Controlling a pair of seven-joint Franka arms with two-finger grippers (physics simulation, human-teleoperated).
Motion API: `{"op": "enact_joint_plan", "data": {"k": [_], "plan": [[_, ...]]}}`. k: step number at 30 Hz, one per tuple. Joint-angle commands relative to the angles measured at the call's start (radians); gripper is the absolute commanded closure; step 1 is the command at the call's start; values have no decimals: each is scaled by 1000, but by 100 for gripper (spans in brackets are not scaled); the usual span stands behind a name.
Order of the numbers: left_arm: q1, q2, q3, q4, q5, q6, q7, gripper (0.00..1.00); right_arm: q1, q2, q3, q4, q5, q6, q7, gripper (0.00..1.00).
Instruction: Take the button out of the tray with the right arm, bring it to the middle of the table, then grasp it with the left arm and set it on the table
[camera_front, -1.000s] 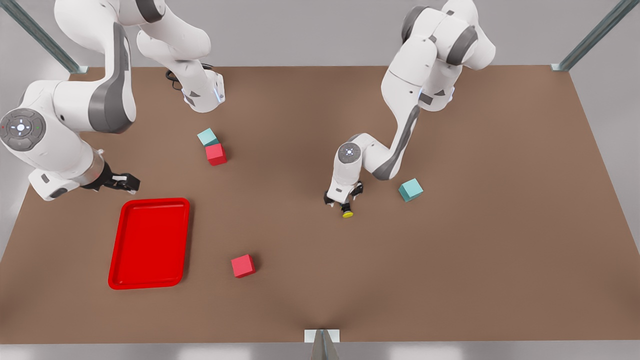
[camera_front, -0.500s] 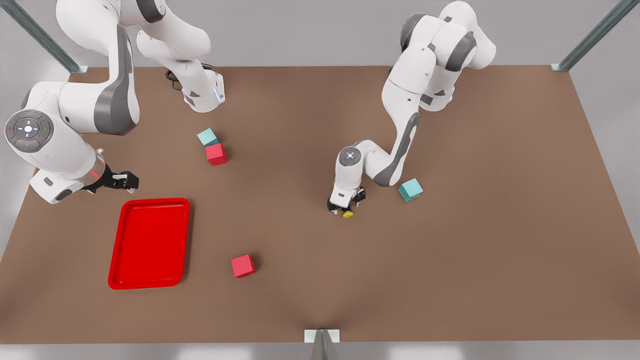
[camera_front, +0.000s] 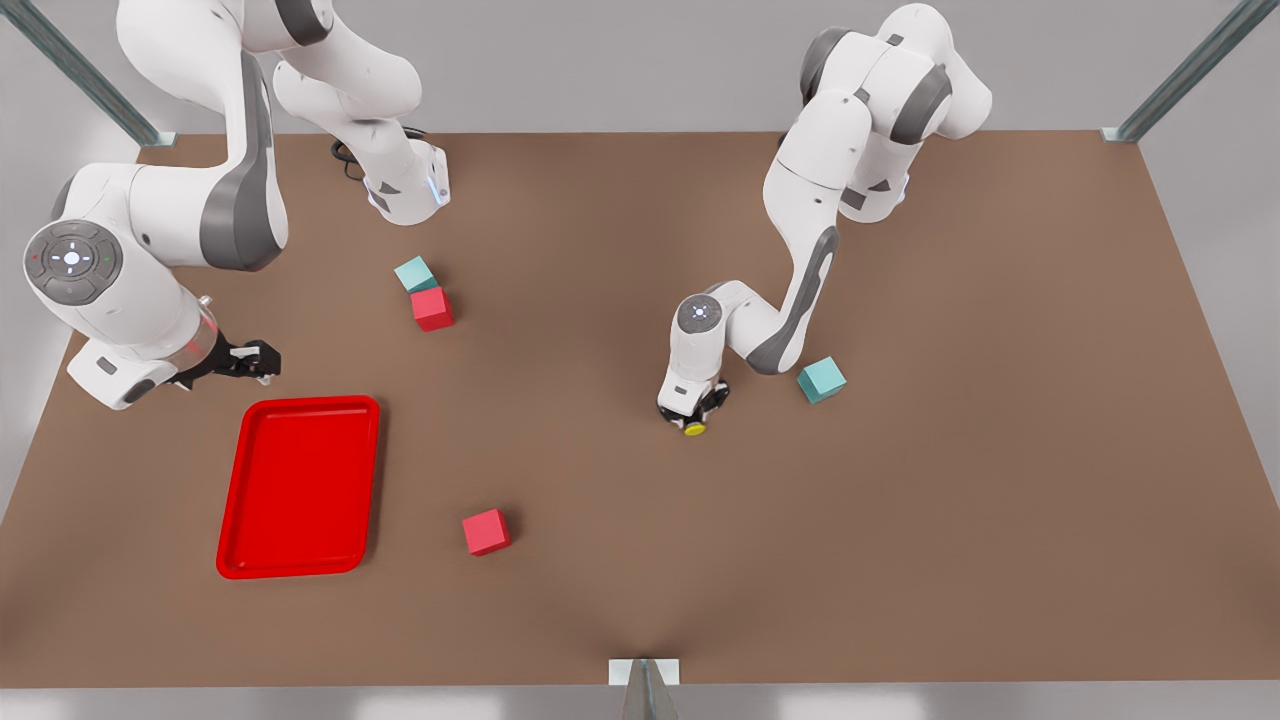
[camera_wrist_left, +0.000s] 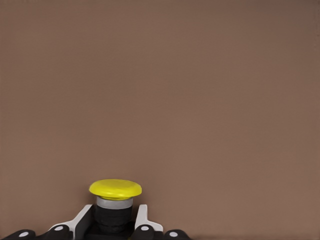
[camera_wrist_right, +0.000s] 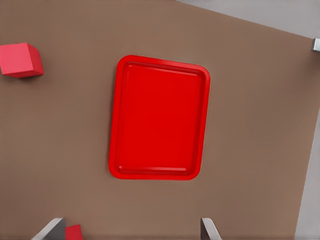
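The button (camera_front: 695, 428) has a yellow cap and a black body. It sits low over the brown table (camera_front: 900, 500), near the middle. My left gripper (camera_front: 690, 412) comes down from above and is shut on its body. In the left wrist view, the white fingertips (camera_wrist_left: 141, 219) press both sides of the button (camera_wrist_left: 115, 189). My right gripper (camera_front: 252, 360) hovers open just beyond the far edge of the red tray (camera_front: 300, 487) at the front view's left. The right wrist view looks down on the tray (camera_wrist_right: 159, 117), which holds nothing, with my right gripper (camera_wrist_right: 131, 232) spread wide.
A teal cube (camera_front: 415, 273) touches a red cube (camera_front: 432, 308) behind the tray. Another red cube (camera_front: 486, 531) lies to the right of the tray. A second teal cube (camera_front: 821, 379) sits close to the left arm's elbow.
The left arm has sunk lower over the table and closed its gripper on the button. The right arm has drifted slightly, staying near the tray's far edge.
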Motion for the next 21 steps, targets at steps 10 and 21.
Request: {"op": "enact_joint_plan", "data": {"k": [10, 21], "plan": [[2, -3, -1, 2, -1, -4, 39, 51, -2, 10, -1, 11, 0, 1, -38, 0], [14, 7, -1, 11, 1, -4, 53, 51, -5, 10, -1, 12, 0, 3, -38, 0]]}}
